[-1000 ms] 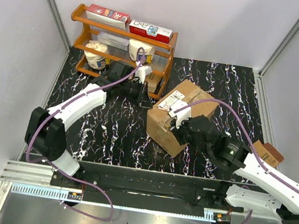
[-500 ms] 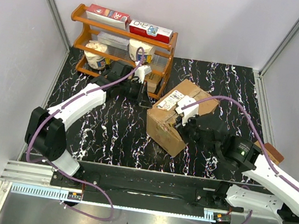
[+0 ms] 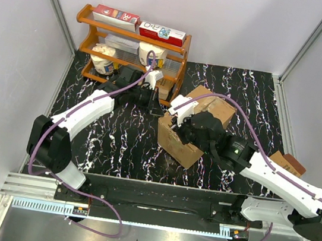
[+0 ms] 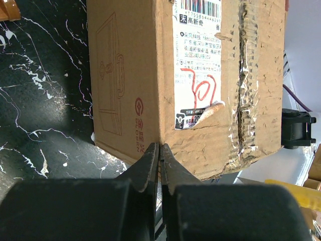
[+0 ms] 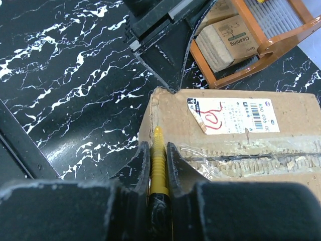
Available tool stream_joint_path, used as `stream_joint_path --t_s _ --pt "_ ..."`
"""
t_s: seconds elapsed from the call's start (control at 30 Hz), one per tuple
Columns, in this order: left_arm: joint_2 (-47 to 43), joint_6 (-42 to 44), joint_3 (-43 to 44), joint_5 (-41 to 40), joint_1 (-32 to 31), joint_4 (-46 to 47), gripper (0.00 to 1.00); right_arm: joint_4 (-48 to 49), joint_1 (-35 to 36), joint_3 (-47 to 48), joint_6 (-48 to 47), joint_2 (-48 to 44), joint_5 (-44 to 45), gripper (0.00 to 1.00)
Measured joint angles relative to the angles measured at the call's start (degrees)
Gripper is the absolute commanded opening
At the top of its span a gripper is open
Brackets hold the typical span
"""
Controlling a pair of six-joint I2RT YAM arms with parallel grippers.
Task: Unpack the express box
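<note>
near the middle of the black marbled bench [image 3: 117, 132], the large brown corrugated cardboard express box [image 3: 175, 137] is set. a slim yellow cutter [image 5: 158, 160] is clamped in the right hand [image 5: 158, 144] over its top edge; the left hand [image 4: 159, 145] is pressed closed, empty, at its corner.

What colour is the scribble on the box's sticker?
Red. The scribble on the express box shows best in the left wrist view.

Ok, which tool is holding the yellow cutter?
The right tool, clamped on the yellow cutter at the express box; the left tool is shut on nothing.
</note>
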Motion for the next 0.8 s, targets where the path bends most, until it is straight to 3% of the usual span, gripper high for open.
stream_joint_path --t_s 0.8 --pt "0.0 -0.3 0.0 0.0 -0.1 0.0 0.0 0.6 0.0 -4.1 0.8 0.0 0.0 0.0"
